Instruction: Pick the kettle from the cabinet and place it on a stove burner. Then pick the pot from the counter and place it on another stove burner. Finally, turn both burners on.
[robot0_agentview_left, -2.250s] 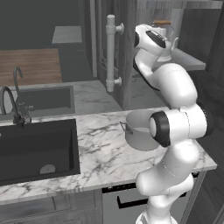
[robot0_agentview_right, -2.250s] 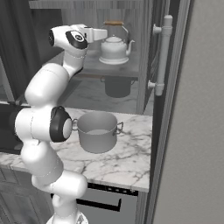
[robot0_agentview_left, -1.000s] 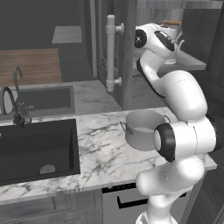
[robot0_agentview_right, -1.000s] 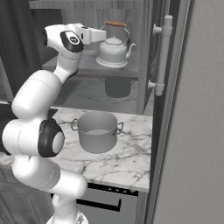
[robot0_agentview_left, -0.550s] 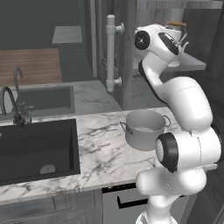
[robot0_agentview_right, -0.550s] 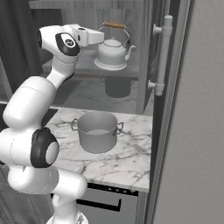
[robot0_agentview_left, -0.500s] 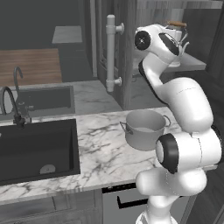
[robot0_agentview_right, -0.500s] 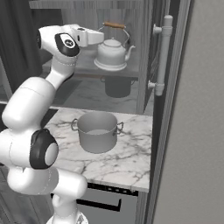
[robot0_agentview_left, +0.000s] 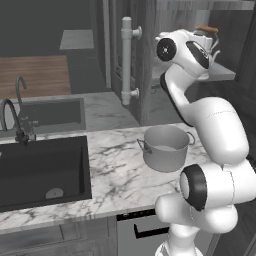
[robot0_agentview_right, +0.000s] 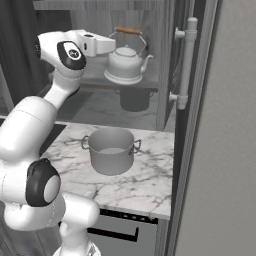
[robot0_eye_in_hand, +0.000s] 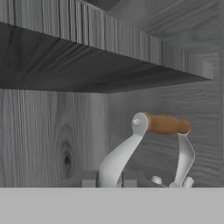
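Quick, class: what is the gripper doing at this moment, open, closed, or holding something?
Gripper: closed on the lower part of the kettle handle, inside the cabinet.

arm (robot0_agentview_left: 215, 130): glossy white, thick rounded segments, smooth shells
joints: dark round caps set into the white shells, one large black disc low on the arm, one smaller near the top
wrist (robot0_agentview_right: 67, 52): white rounded housing with a black circular face and a small pale mark in it
hand (robot0_agentview_right: 95, 45): white boxy block
finger tips (robot0_eye_in_hand: 89, 179): small, square-ended, grey
base: white bulging pedestal
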